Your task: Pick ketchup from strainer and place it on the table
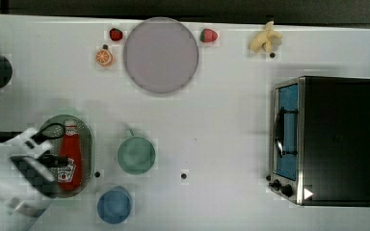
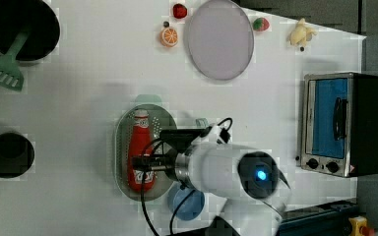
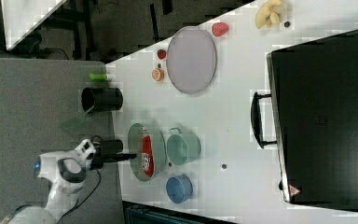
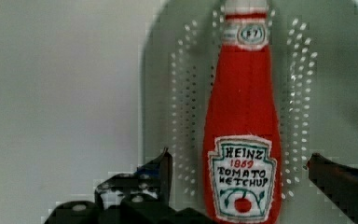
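Ketchup: I see the ketchup (image 4: 242,121) lying flat in the strainer (image 1: 87,144), lengthwise, its white cap toward the top view's upper edge and its label facing up.
Strainer: it sits on the table (image 1: 221,125) near the top view's left edge, just beside the green cup (image 1: 136,154); the blue cup (image 1: 113,205) stands near its lower end.
Gripper: my gripper (image 4: 242,175) hangs over the label end of the bottle — in the wrist view one finger shows on each side of the label.
Fingers: spread wide, well clear of the bottle on both sides, holding nothing.
Arm: it reaches in from the top view's left edge.
Other things: the grey-lilac plate (image 1: 161,55) lies well apart — strawberries, an orange slice and a banana near it; the toaster oven (image 1: 325,140) stands at the top view's right.
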Motion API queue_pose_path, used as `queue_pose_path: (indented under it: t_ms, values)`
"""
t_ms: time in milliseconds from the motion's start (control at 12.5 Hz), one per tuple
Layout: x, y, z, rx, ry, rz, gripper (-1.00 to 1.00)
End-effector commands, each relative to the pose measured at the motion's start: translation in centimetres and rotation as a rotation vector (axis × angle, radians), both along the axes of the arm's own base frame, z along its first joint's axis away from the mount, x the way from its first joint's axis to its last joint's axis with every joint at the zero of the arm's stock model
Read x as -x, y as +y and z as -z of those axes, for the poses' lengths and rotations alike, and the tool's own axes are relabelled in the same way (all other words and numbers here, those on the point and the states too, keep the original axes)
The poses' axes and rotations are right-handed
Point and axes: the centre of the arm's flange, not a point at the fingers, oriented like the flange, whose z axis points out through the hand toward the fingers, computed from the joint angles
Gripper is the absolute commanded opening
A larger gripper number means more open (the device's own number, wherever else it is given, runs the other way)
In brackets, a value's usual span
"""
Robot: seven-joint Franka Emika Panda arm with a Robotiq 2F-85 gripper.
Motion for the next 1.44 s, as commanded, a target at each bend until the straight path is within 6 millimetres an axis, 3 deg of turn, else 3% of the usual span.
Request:
queue_pose_path:
  t_ms: [80,720,800,880,1040,1280,1440]
  values:
    - [1.2,0.3,2.0,0.004,0.0,0.069,1.0]
    - [1.0,0.5,8.3,0.005,0.01,0.091,1.0]
    - [0.9,0.4,8.9,0.01,0.014,0.091,0.91]
    - [0.9,0.5,9.1,0.01,0.014,0.09,0.68]
    - [0.9,0.8,8.9,0.0,0.007,0.088,0.21]
    - [1.1,0.5,6.5,0.047,0.005,0.089,0.21]
    - [1.1,1.1,2.7,0.033,0.028,0.14,0.21]
